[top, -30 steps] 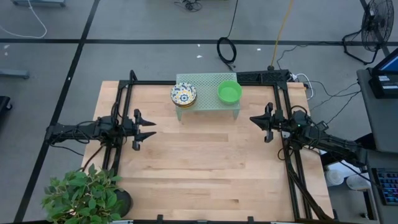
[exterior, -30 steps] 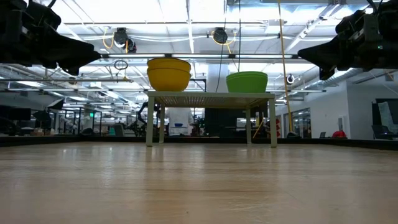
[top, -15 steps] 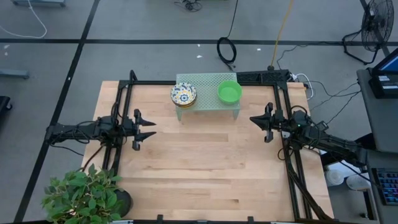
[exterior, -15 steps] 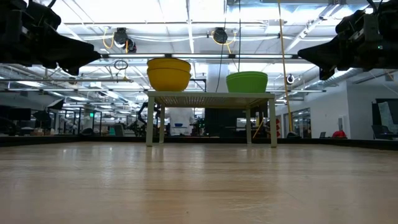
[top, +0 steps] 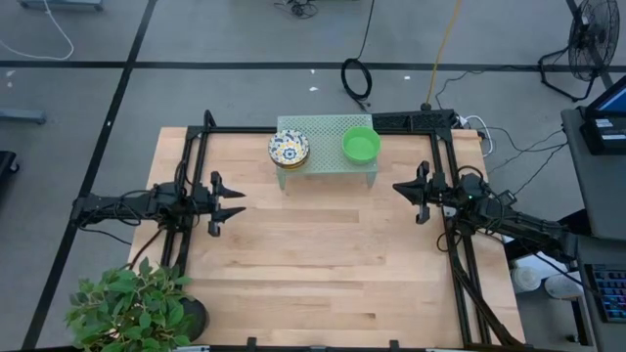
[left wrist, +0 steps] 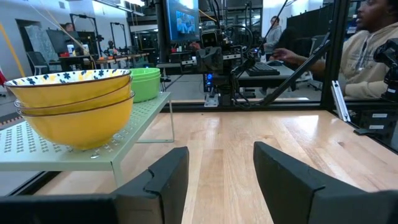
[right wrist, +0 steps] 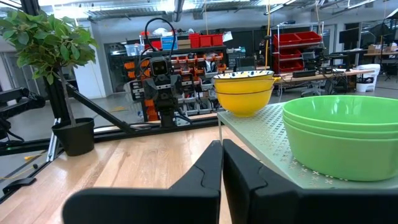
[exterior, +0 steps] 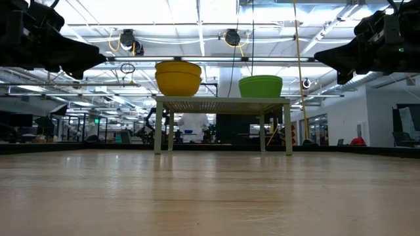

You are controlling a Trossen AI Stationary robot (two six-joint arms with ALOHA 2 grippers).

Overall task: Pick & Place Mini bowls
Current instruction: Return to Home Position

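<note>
The floral bowls (top: 289,149) and green bowls (top: 361,145) sit stacked on the mesh rack (top: 328,127), my left gripper (top: 239,201) spread, right gripper (top: 396,186) pinched empty out at the sides, and they look light but slick, so I'd grab a rim.

Far-off person (exterior: 194,123) shifted, slightly — behind rack (exterior: 223,100)

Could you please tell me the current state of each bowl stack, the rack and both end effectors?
patterned bowl stack: nested, upright, on the rack's end nearer the left arm.
green bowl stack: nested, upright, on the rack's other end.
mesh rack: standing on its legs, carrying both stacks.
left end effector: open, empty, away from the rack.
right end effector: shut, empty, away from the rack.
</note>
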